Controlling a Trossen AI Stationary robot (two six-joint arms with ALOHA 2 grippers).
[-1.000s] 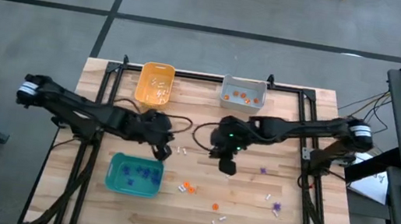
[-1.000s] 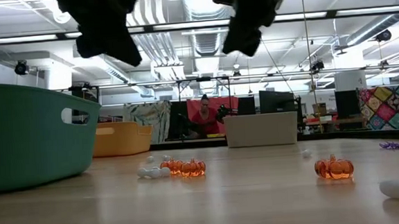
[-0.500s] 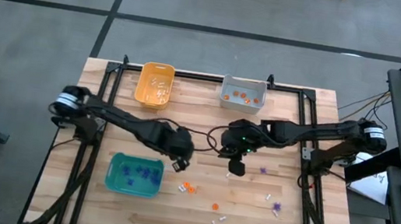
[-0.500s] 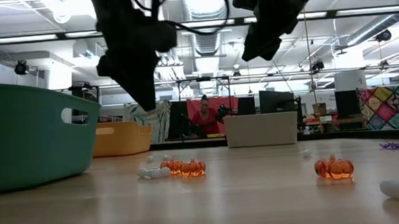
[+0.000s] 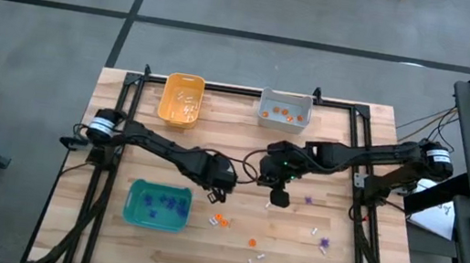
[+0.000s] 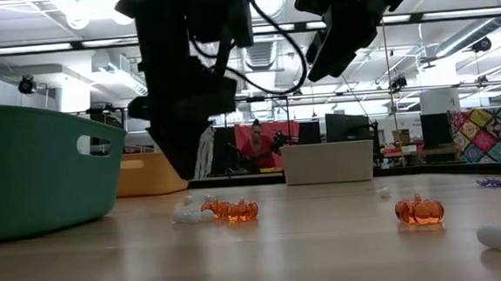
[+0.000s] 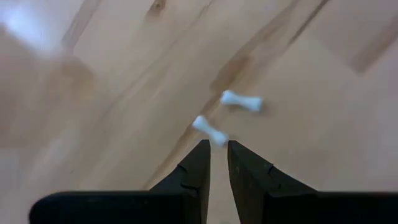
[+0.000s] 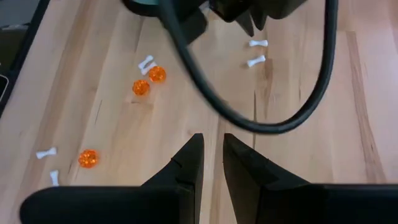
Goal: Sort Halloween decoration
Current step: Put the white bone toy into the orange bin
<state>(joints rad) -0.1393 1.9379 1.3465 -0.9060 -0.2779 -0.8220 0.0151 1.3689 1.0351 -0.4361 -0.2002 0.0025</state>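
Note:
My left gripper (image 5: 223, 188) hangs low over the table's middle, open only by a narrow gap. Its fingertips (image 7: 219, 148) hover just short of two small white bone trinkets (image 7: 209, 130) (image 7: 241, 101) lying flat on the wood. My right gripper (image 5: 278, 198) hangs higher, just to the right, also open by a narrow gap (image 8: 212, 142) and holding nothing. Two orange pumpkins (image 5: 220, 220) lie on the table near the teal bin, beside a white piece (image 6: 190, 216). Another pumpkin (image 5: 252, 242), purple spiky ones (image 5: 308, 200) (image 5: 323, 244) and white ones (image 5: 256, 260) are scattered nearer the front.
The teal bin (image 5: 157, 205) with purple trinkets stands at the front left. The orange-yellow bin (image 5: 182, 98) with white ones and the grey bin (image 5: 285, 111) with orange ones stand at the far edge. A cable (image 8: 249, 121) loops between the arms. A person (image 6: 257, 146) sits far behind the table.
My left gripper has swung toward the table's right and a little toward the near edge, dropping lower to just above the wood by the white bones. My right gripper shifted slightly to the right early on, then held still. No trinket has moved.

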